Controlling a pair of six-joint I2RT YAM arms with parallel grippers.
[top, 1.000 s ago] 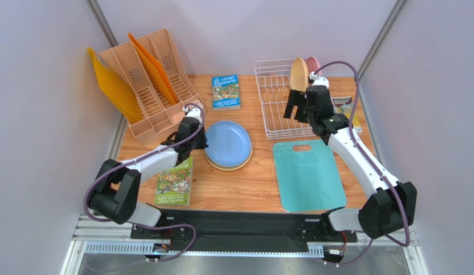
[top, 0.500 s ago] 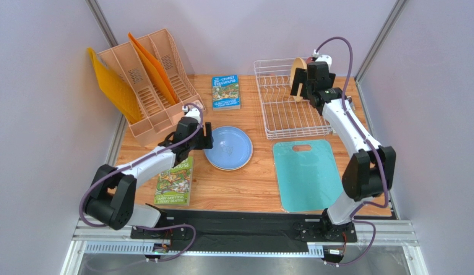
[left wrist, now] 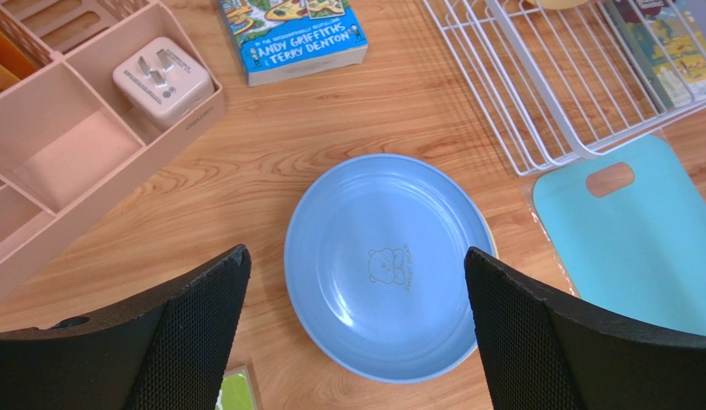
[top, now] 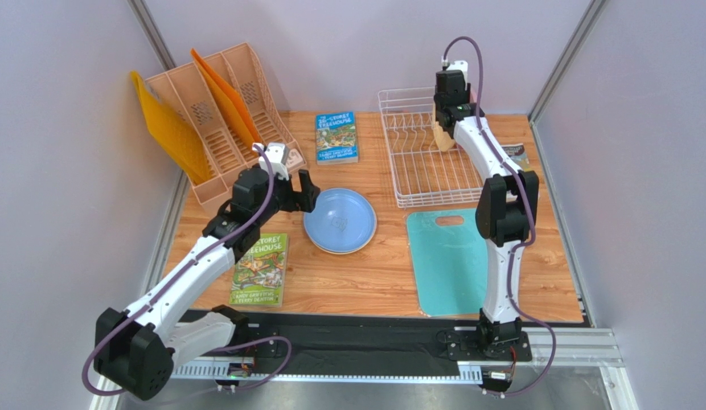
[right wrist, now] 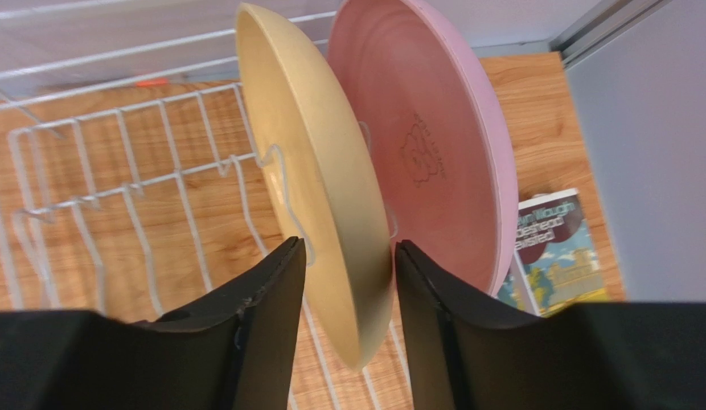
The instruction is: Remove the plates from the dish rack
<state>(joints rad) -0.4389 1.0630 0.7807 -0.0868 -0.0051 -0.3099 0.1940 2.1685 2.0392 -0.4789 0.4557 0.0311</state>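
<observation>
Wooden table: at its far right corner, in the white dish rack, a cream-yellow plate stands on edge, with a pink plate just beside it. The right gripper straddles the cream-yellow rim from above; whether it pinches is unclear.

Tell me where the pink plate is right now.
In the right wrist view, the pink plate stands on edge in the dish rack, just right of the cream plate that the right gripper straddles.

Pink plate just beside cream plate, dish rack prongs beneath, open table around blue plate
</observation>
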